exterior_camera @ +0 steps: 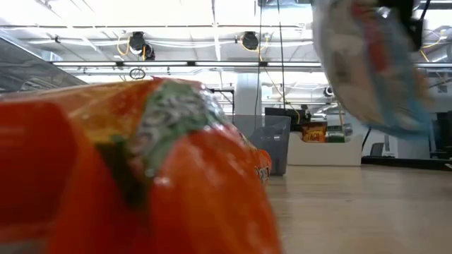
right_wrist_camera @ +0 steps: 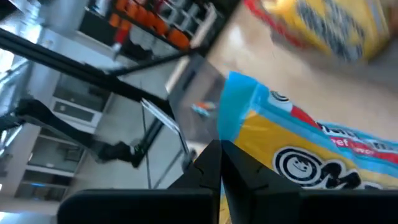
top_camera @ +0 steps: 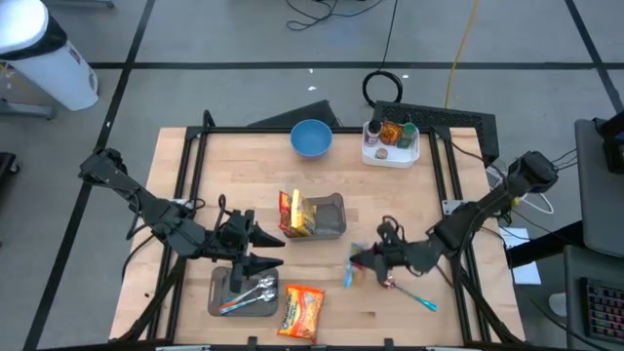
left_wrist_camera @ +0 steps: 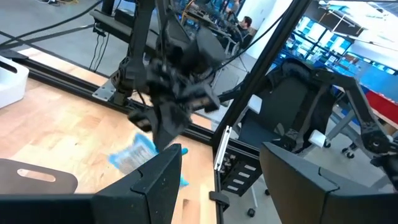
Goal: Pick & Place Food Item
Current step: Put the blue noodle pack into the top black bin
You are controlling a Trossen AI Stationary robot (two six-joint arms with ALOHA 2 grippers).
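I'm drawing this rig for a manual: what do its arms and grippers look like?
Both arms are dark, near-black jointed links, each running in from a table corner. The left gripper ends in two pointed black fingers; in its wrist view they are broad, flat, matte slabs. The right gripper is equally black, with thin black cables looping around its wrist. No markings are legible.

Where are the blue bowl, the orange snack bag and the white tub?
blue bowl (top_camera: 311, 138), high view, inside its hollow.
orange snack bag (top_camera: 301, 311), high view, middle of its front.
white tub (top_camera: 410, 156), high view, its near rim.
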